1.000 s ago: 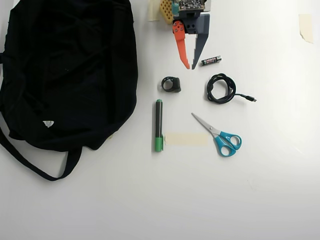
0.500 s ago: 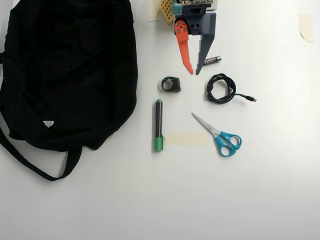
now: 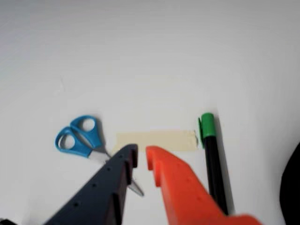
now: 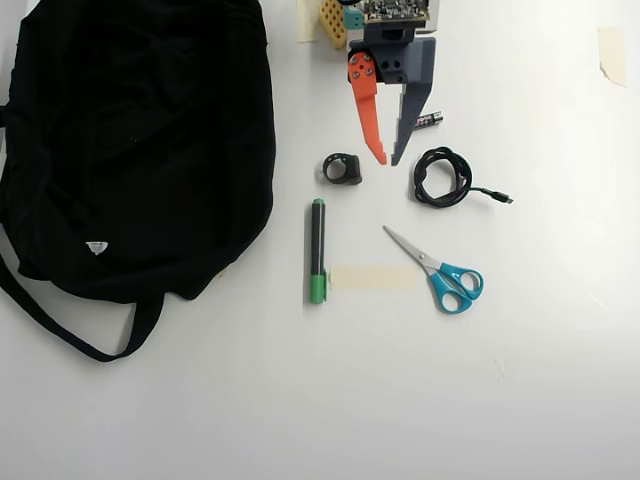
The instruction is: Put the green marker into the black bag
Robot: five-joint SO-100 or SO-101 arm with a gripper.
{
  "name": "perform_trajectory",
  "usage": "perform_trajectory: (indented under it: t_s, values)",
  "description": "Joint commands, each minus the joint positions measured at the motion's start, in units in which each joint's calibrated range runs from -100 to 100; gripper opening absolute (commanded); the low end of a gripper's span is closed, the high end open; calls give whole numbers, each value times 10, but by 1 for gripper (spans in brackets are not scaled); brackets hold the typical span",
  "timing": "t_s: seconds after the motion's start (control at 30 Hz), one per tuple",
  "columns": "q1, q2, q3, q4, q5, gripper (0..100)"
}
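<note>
Overhead view: gripper (image 4: 388,163) near table's top edge, jaws slightly parted, nothing held, hanging between small black ring (image 4: 343,168) and coiled cable (image 4: 443,177). Marker (image 4: 317,250) lies mid-table, green cap toward bottom edge, touching tape strip (image 4: 373,278). Scissors (image 4: 440,271) right of tape. Bag (image 4: 130,150) fills top-left corner, apart from marker.
Wrist view: gripper (image 3: 140,154) narrow gap, empty. Marker (image 3: 213,161) beside orange finger (image 3: 183,187); scissors (image 3: 82,138) partly behind dark finger (image 3: 108,187).

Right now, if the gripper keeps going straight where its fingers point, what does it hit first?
Probably bare white table: the orange-and-grey gripper points between the black ring-shaped clip and coiled black cable. Farther along lies beige tape; height unclear.
</note>
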Motion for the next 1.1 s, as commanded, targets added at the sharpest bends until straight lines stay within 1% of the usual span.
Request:
perform_trajectory:
  t_s: [0.0,0.33,0.53,0.87,1.0,1.07]
  values:
    - [1,21,-56,-9,2,3]
    - [7,138,-220,-10,3,3]
    - [17,194,-290,-19,3,3]
    - [17,253,-291,-167,5,3]
    - [17,278,-291,-208,27,3]
    - [17,286,-291,-218,27,3]
